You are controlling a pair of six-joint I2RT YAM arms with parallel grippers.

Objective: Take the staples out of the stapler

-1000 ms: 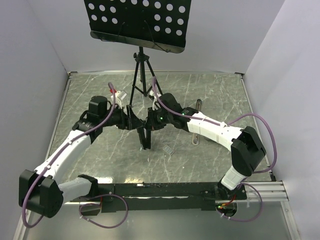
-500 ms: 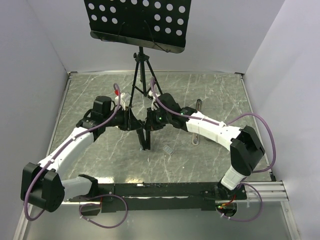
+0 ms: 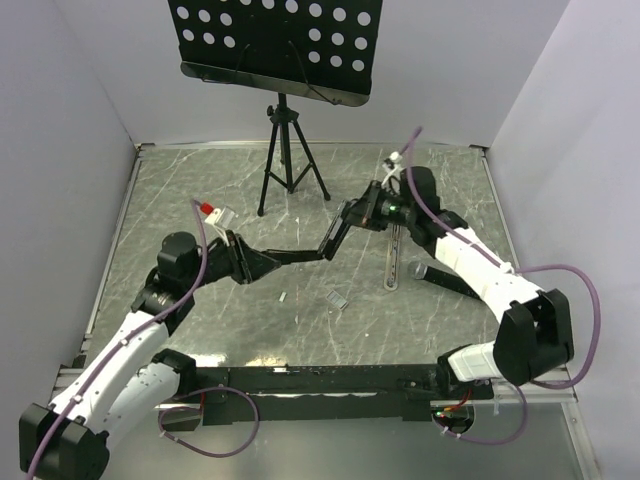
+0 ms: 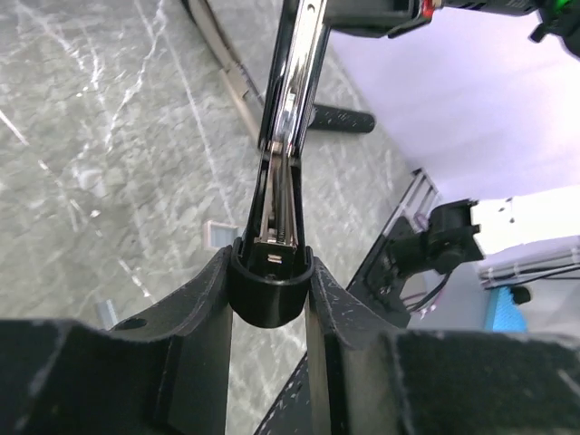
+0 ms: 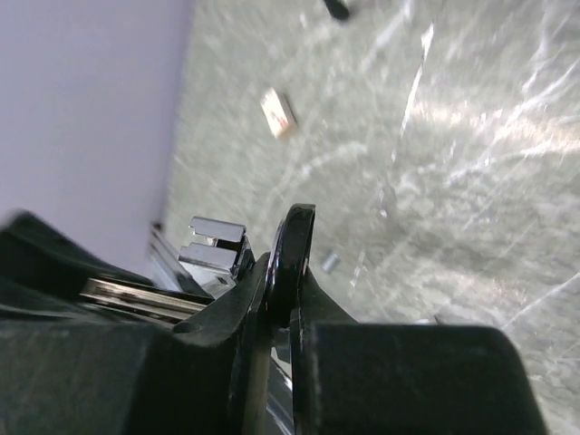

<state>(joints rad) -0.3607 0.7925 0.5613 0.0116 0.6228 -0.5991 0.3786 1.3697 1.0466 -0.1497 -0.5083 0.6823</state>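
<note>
Top external view: the stapler [image 3: 300,250] is swung open and held above the worktop [image 3: 200,190], spanning the gap between both arms. The left tool [image 3: 248,263] is clamped on its rounded black end; the left wrist view confirms both fingers pressed against that end. The right tool [image 3: 362,212] is closed on the thin far end. The staples [image 3: 338,298] lie flat on the worktop below the stapler, apart from it and from both tools. A smaller pale fragment [image 3: 283,296] lies near them; what it is cannot be told.

Assessment: the unloading step appears largely complete. The silvery channel is visible in the left wrist view, but whether any staples remain inside cannot be told. The next move calls for confirming the channel is clear, then folding the stapler shut and lowering it without striking the loose block.
</note>
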